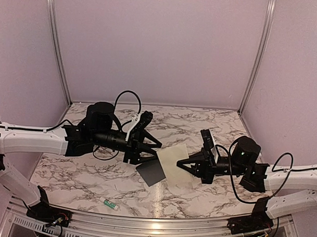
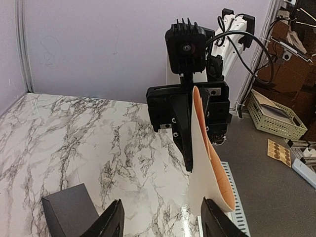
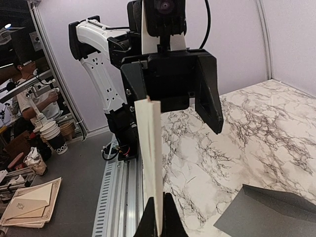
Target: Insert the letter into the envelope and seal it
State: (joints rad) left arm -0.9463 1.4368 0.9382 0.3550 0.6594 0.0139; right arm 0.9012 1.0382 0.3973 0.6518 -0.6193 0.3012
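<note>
Cream-white paper, the letter (image 1: 173, 159) is held off the desk (image 1: 210, 125) and stands on edge, with a slight curve along its length in the left wrist view. The right jaws are closed on one margin of it, pinching the sheet between them. The letter is outside the envelope (image 1: 151, 173), a dark grey sheet lying on the marbled top just beside and below it. From above, the letter's left edge overlaps the envelope's right side, but I cannot tell whether the two touch. In the right wrist view a crease line like a flap crosses the envelope's face.

The left jaws stand partly apart, facing the right jaws across the letter. The free edge of the sheet reaches in towards them, close to one finger (image 2: 217, 222), and nothing is clamped between them. The other finger sits right beside the envelope's corner.

A small white-and-green tube (image 1: 109, 203) lies near the front edge of the desk, well apart from both papers. Off the desk, a pale slatted basket (image 2: 276, 118) sits on the floor to one side, and a stack of paper cups (image 3: 52, 134) stands on the other.
</note>
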